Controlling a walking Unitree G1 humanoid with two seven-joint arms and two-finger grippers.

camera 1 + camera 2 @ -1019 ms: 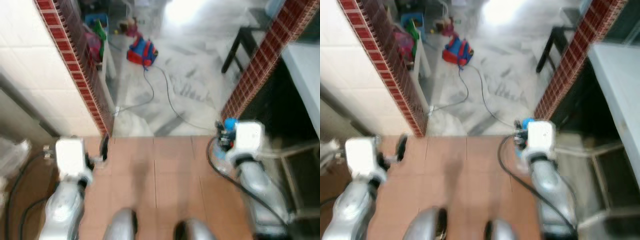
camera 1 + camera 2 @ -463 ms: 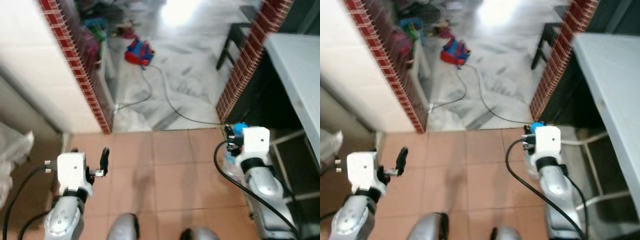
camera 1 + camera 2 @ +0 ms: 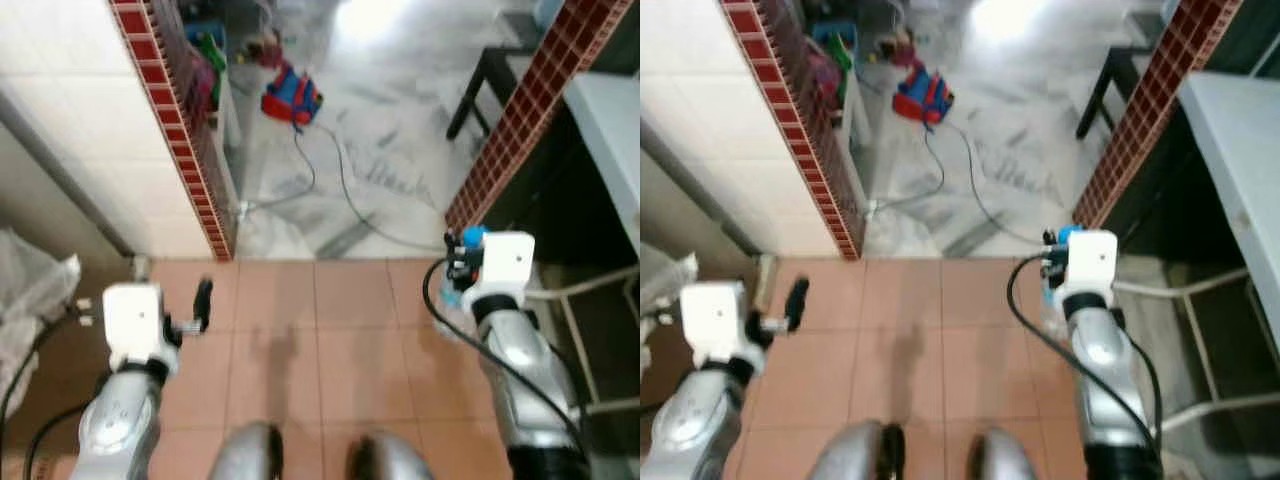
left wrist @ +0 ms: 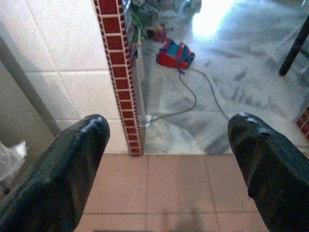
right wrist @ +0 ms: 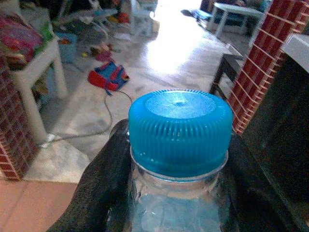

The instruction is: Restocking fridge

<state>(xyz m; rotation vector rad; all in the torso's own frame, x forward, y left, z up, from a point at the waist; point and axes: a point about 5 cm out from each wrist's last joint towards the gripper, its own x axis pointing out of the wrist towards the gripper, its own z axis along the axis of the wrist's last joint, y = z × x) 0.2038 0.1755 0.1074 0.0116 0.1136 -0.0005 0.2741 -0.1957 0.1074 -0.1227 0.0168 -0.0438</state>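
Observation:
My right gripper (image 5: pixel 176 193) is shut on a clear water bottle (image 5: pixel 177 203) with a blue ribbed cap (image 5: pixel 178 130); the cap (image 3: pixel 470 238) also peeks out beside the right wrist, low over the terracotta floor tiles (image 3: pixel 310 330). My left gripper (image 4: pixel 169 159) is open with nothing between its black fingers (image 4: pixel 72 164), held over the tiles on the left (image 3: pixel 203 300). No fridge can be seen.
A white tiled wall with a red brick edge (image 3: pixel 185 130) stands left, another brick pillar (image 3: pixel 520 110) and a white counter (image 3: pixel 1240 150) right. Ahead lies a marble floor (image 3: pixel 390 130) with a black cable (image 3: pixel 340 190), a red-blue bag (image 3: pixel 290 98) and a dark stool (image 3: pixel 480 85). A plastic bag (image 3: pixel 35 290) lies far left.
The camera view has shifted as I move; the doorway and pillars sit differently in frame. Both arms have moved a little sideways, the right still holding the bottle.

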